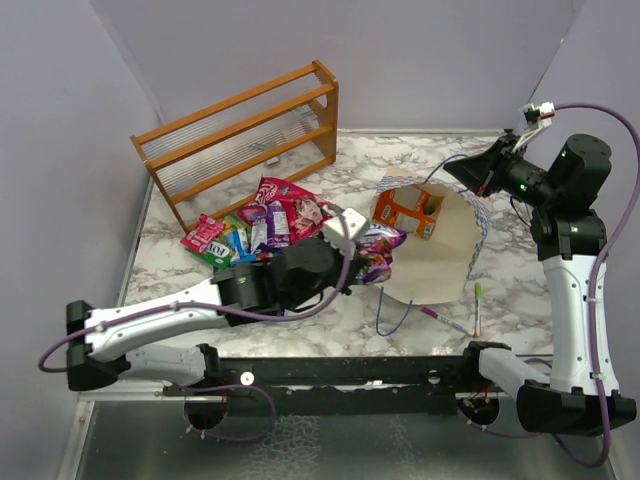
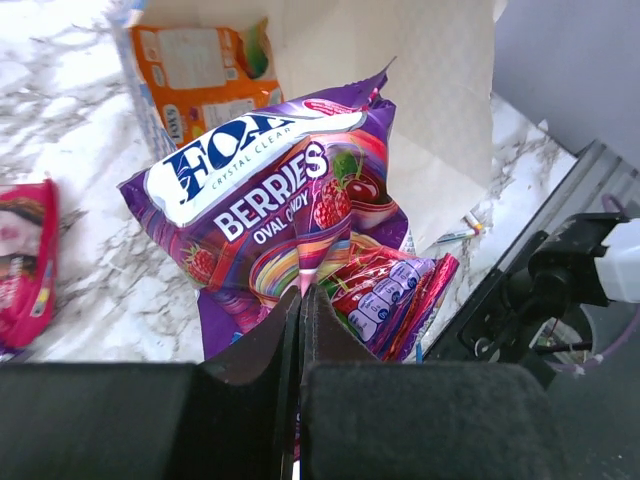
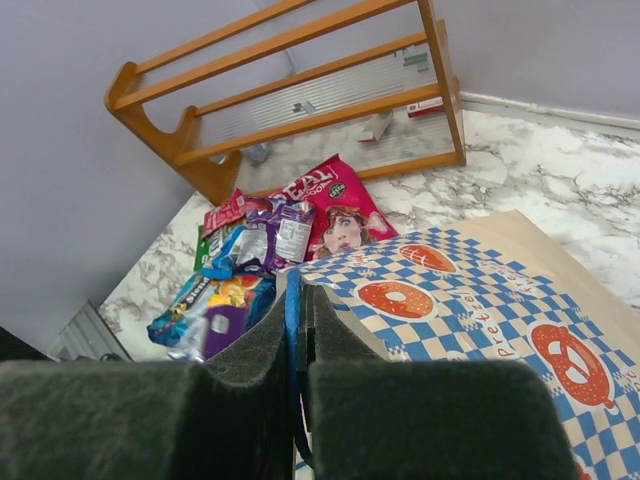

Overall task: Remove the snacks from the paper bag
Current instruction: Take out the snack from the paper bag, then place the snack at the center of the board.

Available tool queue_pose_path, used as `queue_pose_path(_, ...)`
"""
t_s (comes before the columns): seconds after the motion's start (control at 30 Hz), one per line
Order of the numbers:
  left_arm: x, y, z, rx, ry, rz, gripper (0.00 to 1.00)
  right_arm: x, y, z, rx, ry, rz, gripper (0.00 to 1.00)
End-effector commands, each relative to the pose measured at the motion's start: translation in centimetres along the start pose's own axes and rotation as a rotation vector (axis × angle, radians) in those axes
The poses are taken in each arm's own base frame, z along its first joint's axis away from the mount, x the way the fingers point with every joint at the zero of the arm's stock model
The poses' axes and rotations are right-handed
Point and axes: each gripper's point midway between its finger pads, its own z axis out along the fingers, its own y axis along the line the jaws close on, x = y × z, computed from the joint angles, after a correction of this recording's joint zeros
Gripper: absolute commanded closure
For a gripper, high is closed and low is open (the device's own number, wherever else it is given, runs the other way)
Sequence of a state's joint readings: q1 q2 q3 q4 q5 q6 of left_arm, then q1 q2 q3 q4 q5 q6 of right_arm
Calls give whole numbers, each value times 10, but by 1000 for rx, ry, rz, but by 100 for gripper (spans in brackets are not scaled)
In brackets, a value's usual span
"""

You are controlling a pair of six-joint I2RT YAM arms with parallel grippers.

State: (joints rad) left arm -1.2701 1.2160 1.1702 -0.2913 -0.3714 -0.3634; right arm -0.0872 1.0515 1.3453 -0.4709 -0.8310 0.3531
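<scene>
Left tool (image 2: 300,300) is clenched on a purple berry-candy packet (image 2: 270,200), at the centre of the top view just outside the mouth of the paper bag (image 1: 440,270). Right tool (image 3: 298,292), upper right, is clenched on the bag's blue cord (image 3: 291,310). An orange packet (image 1: 408,212) sits in the mouth. Other snacks (image 1: 255,225) lie heaped on the desk (image 1: 340,165), left of centre, before the wooden rack (image 1: 240,130).

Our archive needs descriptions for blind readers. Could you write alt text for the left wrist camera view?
The left gripper, fingers shut, pinches the edge of a purple berry-candy packet, with a red foil packet bunched beside it. Behind lie the cream paper bag and an orange packet at its mouth, on a marble table.
</scene>
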Motion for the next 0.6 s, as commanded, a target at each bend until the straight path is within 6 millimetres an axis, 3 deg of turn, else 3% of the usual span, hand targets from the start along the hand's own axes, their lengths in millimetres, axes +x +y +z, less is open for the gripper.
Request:
queue_pose_path(0.0, -19, 36, -51, -92, -85, -23, 100, -4, -2, -1, 12, -23, -32, 99)
queue_pose_path(0.1, -17, 76, -77, -265, -104, -24, 100, -3, -2, -1, 11, -22, -29, 99)
queue_pose_path(0.23, 2, 122, -96, -493, -88, 0, 100, -4, -1, -1, 9, -23, -33, 99)
queue_pose_path(0.43, 36, 169, -102, -755, -54, 24, 100, -5, -1, -1, 12, -22, -33, 99)
queue_pose_path(0.57, 69, 205, -89, -827, 52, -58, 100, -4, -1, -1, 10, -19, -30, 99)
